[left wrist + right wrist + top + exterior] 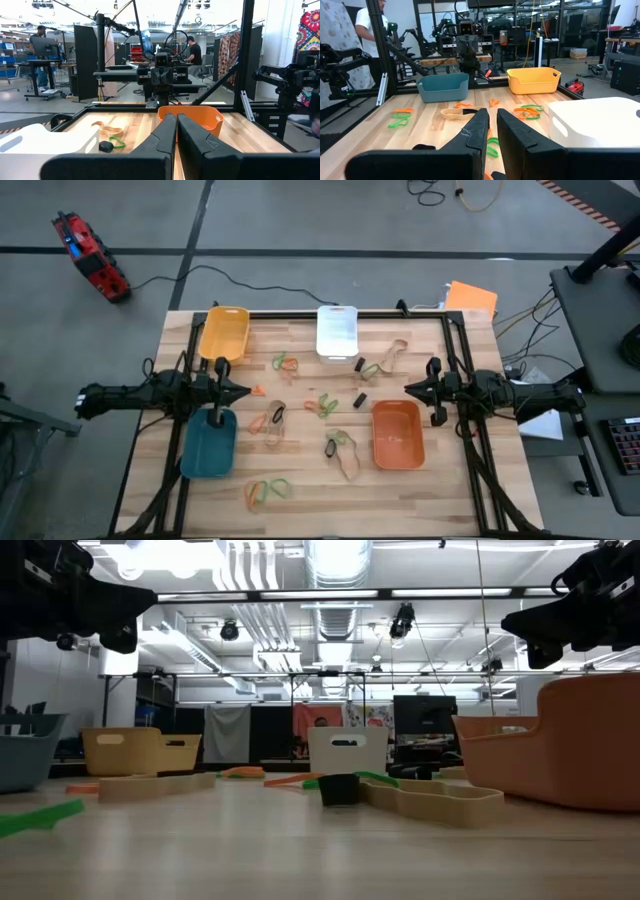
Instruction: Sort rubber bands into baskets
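Evidently no sorting is done: rubber bands (322, 406) lie loose between the pressed-together, empty left gripper (243, 391) and right gripper (411, 388), baskets (398, 434) apparently unfilled.

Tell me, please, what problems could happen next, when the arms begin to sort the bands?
1. The rubber bands lie in overlapping mixed-colour clusters, so one pinch may lift two colours together.
2. Both grippers, left and right, hang above the table with jaws closed; they must open before descending or they will only push bands aside.
3. A tan band lies close beside the white basket, so the jaws might bump that basket.
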You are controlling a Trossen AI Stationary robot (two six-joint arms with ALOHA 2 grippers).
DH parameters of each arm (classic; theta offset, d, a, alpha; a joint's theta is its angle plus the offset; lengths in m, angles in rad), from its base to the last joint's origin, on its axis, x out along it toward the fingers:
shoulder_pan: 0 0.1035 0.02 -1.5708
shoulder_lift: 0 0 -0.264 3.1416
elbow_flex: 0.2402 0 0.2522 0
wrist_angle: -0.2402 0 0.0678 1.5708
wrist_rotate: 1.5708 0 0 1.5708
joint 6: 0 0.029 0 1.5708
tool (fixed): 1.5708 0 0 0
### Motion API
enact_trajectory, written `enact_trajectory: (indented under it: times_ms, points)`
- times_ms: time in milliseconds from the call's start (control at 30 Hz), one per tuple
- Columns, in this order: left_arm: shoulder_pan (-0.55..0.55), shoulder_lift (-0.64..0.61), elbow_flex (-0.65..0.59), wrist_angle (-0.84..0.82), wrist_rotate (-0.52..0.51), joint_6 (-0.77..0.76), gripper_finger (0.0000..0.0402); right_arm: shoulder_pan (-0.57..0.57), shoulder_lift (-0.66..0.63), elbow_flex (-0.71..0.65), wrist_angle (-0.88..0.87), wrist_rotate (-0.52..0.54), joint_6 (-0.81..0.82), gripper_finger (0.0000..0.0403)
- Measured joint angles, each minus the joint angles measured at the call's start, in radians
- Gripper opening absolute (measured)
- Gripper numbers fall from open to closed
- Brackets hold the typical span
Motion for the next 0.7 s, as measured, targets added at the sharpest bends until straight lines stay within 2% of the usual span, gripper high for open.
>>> enact_trajectory:
  times_ms: [400,533,700]
  points:
    - [0.000,0.000,0.000,0.006,0.000,-0.001,0.0000,0.000,0.000,0.000,0.002,0.000,-0.008,0.0034]
    - [-0.001,0.002,0.000,0.077,0.016,-0.192,0.0000,0.000,0.000,0.000,0.018,0.000,-0.014,0.0034]
    - [-0.001,0.002,0.000,0.187,0.012,-0.342,0.0000,0.000,0.002,0.000,0.139,0.019,0.076,0.0034]
